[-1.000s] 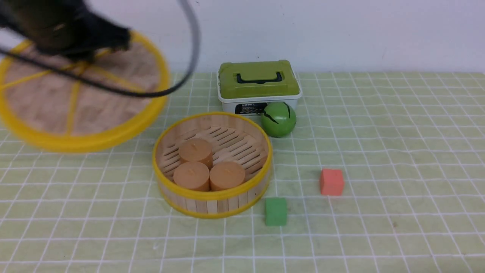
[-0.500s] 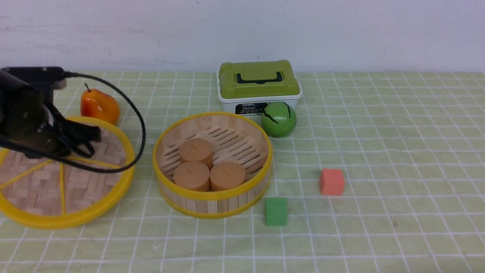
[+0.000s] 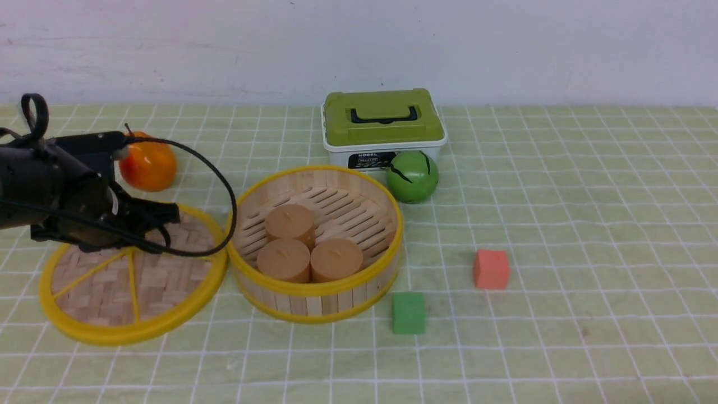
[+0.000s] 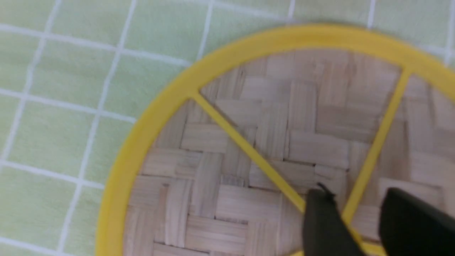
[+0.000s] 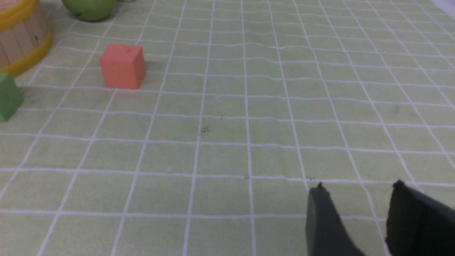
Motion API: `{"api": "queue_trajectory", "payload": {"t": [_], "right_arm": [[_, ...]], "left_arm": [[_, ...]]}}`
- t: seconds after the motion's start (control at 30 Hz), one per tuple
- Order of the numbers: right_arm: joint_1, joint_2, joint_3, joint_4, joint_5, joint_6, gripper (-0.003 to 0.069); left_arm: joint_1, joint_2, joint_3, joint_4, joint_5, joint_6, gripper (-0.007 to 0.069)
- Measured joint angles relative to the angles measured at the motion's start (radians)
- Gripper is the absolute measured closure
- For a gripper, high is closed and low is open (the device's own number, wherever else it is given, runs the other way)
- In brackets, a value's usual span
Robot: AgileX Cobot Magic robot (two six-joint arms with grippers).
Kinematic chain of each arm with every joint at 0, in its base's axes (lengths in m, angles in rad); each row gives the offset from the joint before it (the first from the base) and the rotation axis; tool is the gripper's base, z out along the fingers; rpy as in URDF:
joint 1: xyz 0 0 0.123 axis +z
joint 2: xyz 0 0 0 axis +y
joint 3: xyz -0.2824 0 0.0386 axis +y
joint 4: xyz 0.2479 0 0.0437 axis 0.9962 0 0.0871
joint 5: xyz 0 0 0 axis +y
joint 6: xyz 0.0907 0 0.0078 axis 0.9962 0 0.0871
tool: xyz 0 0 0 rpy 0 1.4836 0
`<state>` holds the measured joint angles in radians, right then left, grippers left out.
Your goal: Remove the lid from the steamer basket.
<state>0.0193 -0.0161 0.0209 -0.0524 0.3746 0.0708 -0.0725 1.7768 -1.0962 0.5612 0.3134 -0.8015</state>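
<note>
Two tools, state: left tool [image 4: 355, 189] with fingers parted astride a yellow spoke, close to the hub. Cannot tell whether clamped on the centre knob, since the contact is hidden. Right tool [image 5: 358, 185] parted, nothing between the fingers, hanging over bare tabletop [image 3: 561, 336].
Lid position: lid [image 3: 140, 286] off the steamer basket [image 3: 314, 303], low on the tabletop at the basket's left. The two yellow rims lie just beside each other, perhaps touching. Cannot tell whether fully settled.
Basket: uncovered, with three brown cylinders [image 3: 311, 252] on the slatted floor.
Key relation: hub of the lid directly beneath the left tool, spokes radiating away from it. Round disc, so no long axis to align with.
Nearer arm: left, right over the lid. Right arm well apart, on the far side of the red cube [image 3: 491, 269].
Step, judged: set-down and release; removal itself looks done.
Next move, judged: a straight rise clear of the hub.
Risk, judged: sideways drag pushing the lid rim into the basket, or back toward the orange fruit [image 3: 147, 165] behind.
</note>
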Motion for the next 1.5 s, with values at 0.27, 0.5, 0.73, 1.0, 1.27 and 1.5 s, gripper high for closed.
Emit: {"api": "queue_trajectory", "payload": {"t": [0.27, 0.5, 0.73, 1.0, 1.27, 1.5], "right_arm": [[0.0, 0.0, 0.0, 0.0, 0.0, 0.0, 0.0418], [0.0, 0.0, 0.0, 0.0, 0.0, 0.0, 0.0418], [0.0, 0.0, 0.0, 0.0, 0.0, 0.0, 0.0418], [0.0, 0.0, 0.0, 0.0, 0.0, 0.0, 0.0418], [0.0, 0.0, 0.0, 0.0, 0.0, 0.0, 0.0418], [0.0, 0.0, 0.0, 0.0, 0.0, 0.0, 0.0418]], "left_arm": [[0.0, -0.345, 0.001, -0.001, 0.036, 0.036, 0.0265], [0.0, -0.832, 0.051, -0.003, 0.005, 0.042, 0.0577], [0.0, -1.252, 0.393, -0.006, 0.002, 0.045, 0.0637], [0.0, -1.623, 0.833, -0.085, -0.068, 0.045, 0.0637], [0.0, -1.786, 1.026, -0.112, -0.108, 0.045, 0.0637], [0.0, -1.787, 1.041, -0.115, -0.062, 0.048, 0.0637]]}}
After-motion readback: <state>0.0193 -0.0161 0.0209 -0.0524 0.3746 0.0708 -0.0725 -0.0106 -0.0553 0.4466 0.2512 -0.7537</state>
